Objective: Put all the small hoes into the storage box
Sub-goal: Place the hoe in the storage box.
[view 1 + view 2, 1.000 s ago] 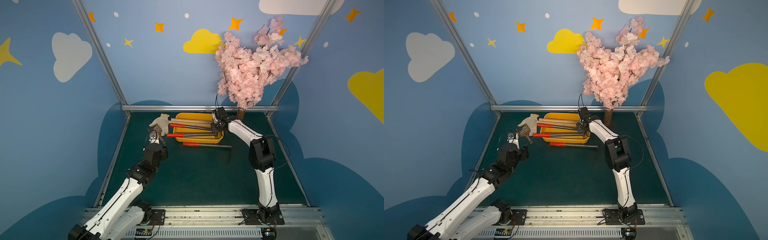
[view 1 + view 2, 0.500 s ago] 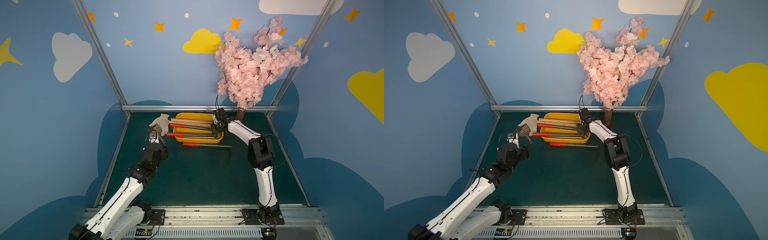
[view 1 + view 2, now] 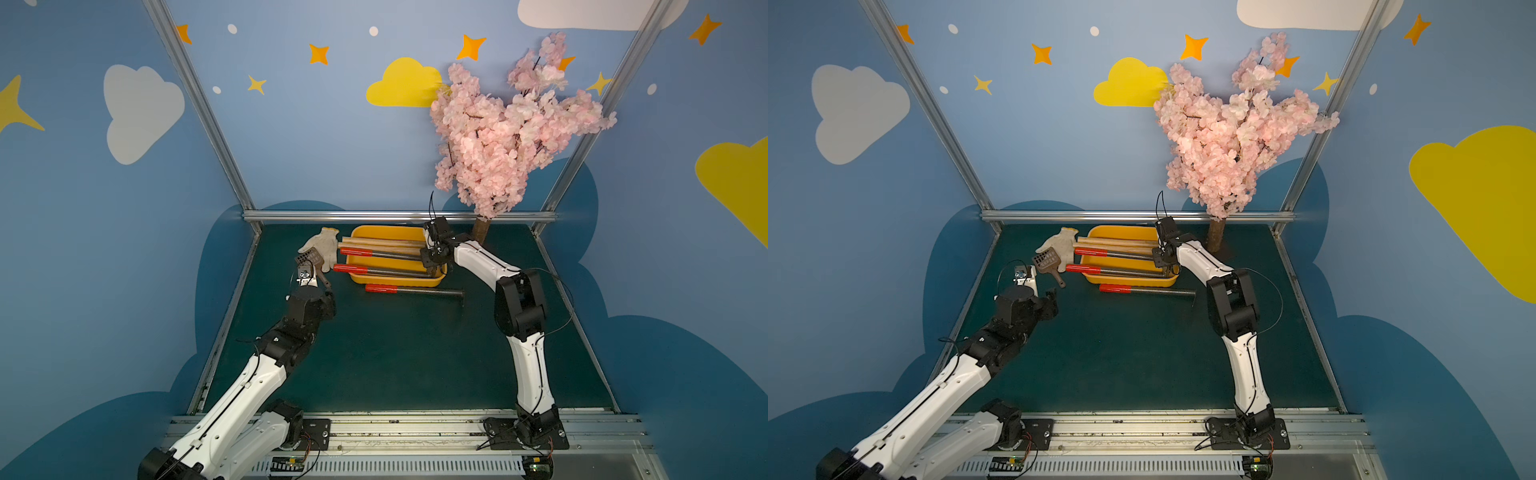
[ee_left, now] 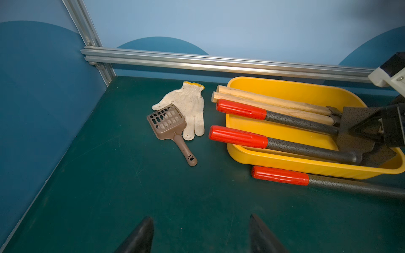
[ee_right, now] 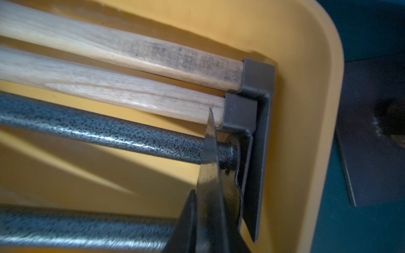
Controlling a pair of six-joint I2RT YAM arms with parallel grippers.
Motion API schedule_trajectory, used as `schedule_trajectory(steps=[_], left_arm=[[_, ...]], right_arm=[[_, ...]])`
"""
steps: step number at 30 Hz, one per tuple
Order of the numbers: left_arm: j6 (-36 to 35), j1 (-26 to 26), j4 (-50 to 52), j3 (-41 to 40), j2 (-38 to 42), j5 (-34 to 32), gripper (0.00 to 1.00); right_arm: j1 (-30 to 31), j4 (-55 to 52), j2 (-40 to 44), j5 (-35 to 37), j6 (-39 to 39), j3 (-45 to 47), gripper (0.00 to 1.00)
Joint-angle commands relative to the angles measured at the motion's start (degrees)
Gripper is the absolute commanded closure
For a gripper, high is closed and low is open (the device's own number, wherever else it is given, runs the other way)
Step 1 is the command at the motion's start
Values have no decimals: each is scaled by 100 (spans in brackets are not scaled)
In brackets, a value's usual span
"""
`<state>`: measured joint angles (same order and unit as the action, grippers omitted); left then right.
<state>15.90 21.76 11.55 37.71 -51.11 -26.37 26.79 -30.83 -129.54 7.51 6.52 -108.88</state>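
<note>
The storage box (image 3: 395, 229) (image 3: 1121, 228) (image 4: 285, 84) is a shallow yellow tub at the back of the green mat. The small hoe (image 3: 355, 251) (image 3: 1090, 251) (image 4: 241, 109) lies in it, its red grip poking over the left rim. My right gripper (image 3: 432, 253) (image 3: 1160, 257) (image 5: 203, 197) is at the box's right end. The hoe's thin blade (image 5: 210, 153) stands between its fingers, and both fingers lie against it. My left gripper (image 3: 320, 291) (image 4: 200, 219) hangs open over bare mat, left of the box.
Two wooden-handled tools (image 4: 274, 100) and another red-handled tool (image 4: 238, 137) share the box. A third red-handled tool (image 3: 415, 291) (image 4: 280, 175) lies on the mat in front. A white glove (image 4: 190, 103) and a brown scoop (image 4: 168, 122) lie left of it. A pink tree (image 3: 511, 133) stands back right.
The right wrist has shifted only slightly at the box's right end, and the hoe stays in the box. The left arm has not moved.
</note>
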Motion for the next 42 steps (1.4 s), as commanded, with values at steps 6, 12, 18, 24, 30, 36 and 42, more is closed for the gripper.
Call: schedule_trajectory(steps=[6,12,18,24,30,36,42], left_arm=[[62,-34,44,-18,96,79,31],[90,-33,31,-54,145,106,31],[135,-36,-8,-88,164,158,31],[166,-38,-106,-176,181,184,31],[245,-58,-405,-270,-65,398,31],[291,-61,-618,-293,-222,592,31],[294,-57,-628,-317,-180,638,31]], right_arm=[[-21,-218,106,290,-144,-150,74],[6,-165,785,454,-257,20,72],[120,-95,1676,739,-362,399,71],[239,-274,2908,986,-20,1635,71],[239,-661,3962,1021,762,3240,71],[239,-746,4450,854,1421,4297,69],[239,-997,4001,532,1535,4280,69]])
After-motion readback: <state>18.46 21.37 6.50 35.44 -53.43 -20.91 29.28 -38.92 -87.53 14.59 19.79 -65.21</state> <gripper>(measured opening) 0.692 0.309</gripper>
